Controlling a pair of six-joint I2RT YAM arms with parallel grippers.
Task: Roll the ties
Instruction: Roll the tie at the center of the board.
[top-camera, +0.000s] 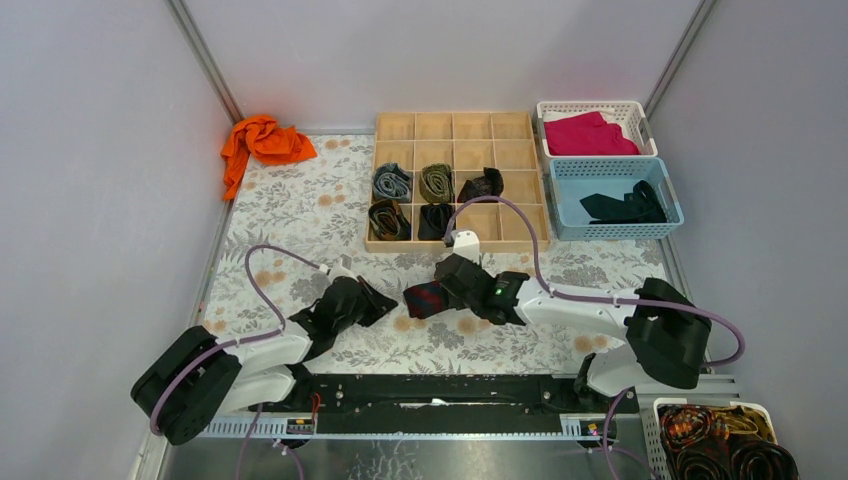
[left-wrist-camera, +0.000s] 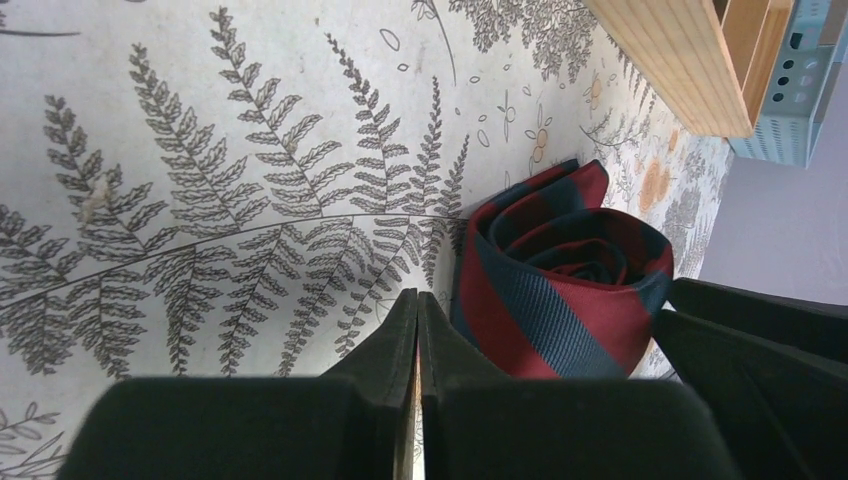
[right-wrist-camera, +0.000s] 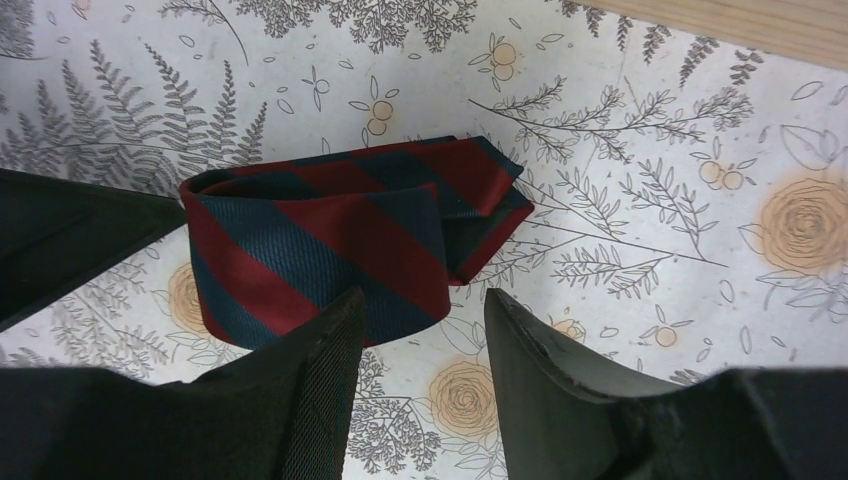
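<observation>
Striped tie: a rolled navy tie with red diagonal stripes (top-camera: 428, 298) lies as a loose coil on the fern-and-flower printed table cloth (top-camera: 300, 200). It sits about midway between the table's left and right edges and nearer the near edge than the far one. One flat end pokes out of the coil.
Left gripper: the left gripper (left-wrist-camera: 417, 300) is low over the cloth just left of the coil. Its jaws are closed to a hairline slit with nothing between them. Whether a finger touches the fabric cannot be told.
Right gripper: the right gripper (right-wrist-camera: 420, 310) comes in from the coil's right side. Its jaws stand apart and hold nothing, and bare cloth shows in the gap. One fingertip overlaps the coil's near edge in the wrist view.
Wooden tray: a pale wooden grid tray (top-camera: 460, 125) stands against the far edge, right of centre. Its near wall is a short strip of open cloth away from the striped tie.
Stored coils: a grey-blue coil (top-camera: 392, 182), an olive coil (top-camera: 436, 182) and a black coil (top-camera: 482, 185) sit in one row. A brownish coil (top-camera: 388, 220) and a second black coil (top-camera: 434, 220) sit in the row nearest the arms.
Right edge: a white slotted basket (top-camera: 590, 105) holds a magenta cloth (top-camera: 588, 135). Nearer the arms, a blue slotted basket (top-camera: 620, 165) holds a black tie (top-camera: 625, 205).
Far left corner: a crumpled orange cloth (top-camera: 262, 140).
Open room: a wide stretch of cloth from the orange cloth to the near left edge, and a narrower patch near the right edge below the blue basket.
</observation>
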